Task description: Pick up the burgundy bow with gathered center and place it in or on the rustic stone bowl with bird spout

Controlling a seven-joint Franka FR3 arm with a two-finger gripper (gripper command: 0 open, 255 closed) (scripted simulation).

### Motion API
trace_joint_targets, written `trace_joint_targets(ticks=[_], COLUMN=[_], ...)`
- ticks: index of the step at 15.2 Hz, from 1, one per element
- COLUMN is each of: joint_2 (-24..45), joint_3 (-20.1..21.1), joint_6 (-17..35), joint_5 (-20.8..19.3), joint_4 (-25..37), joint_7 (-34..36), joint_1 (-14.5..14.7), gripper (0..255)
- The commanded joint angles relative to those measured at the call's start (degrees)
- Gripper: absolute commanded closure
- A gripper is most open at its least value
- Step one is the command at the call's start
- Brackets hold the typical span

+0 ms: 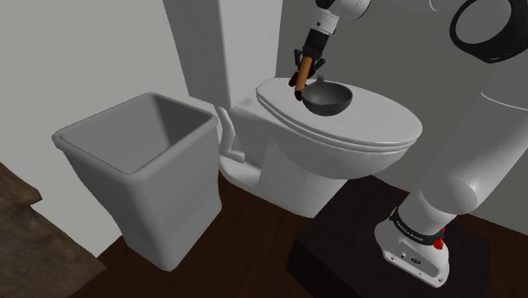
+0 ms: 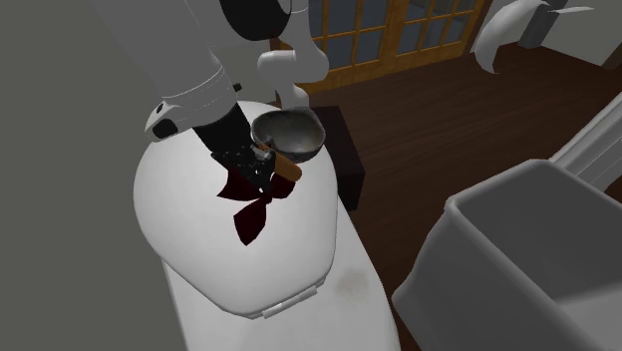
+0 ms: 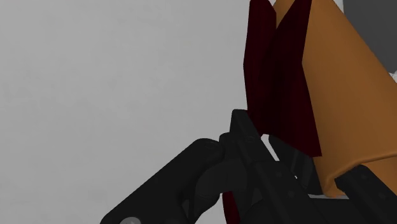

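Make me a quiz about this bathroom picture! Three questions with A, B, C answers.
1. Where does the bowl stand?
A on a chair
B on a shelf
C on the toilet lid

2. What colour are the bow tails?
A dark red
B blue
C green

3. What is the gripper doing?
A open, holding nothing
B shut on the bow
C shut on a spoon

Answers:
1 C, the bowl rests on the white closed lid.
2 A, the second exterior view shows dark red tails.
3 B, the wrist view shows the bow pinched.
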Motion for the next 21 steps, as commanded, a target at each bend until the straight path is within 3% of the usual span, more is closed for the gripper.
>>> trace_joint_targets(ticks=[1,21], joint_2=[0.0,2.2], joint_3=[0.0,-0.5], joint_6=[0.0,-15.5], joint_5=[0.0,0.2], joint_4=[0.0,18.1], joint_7=[0.0,3.7], joint_1=[0.0,-0.9], gripper=[255,255])
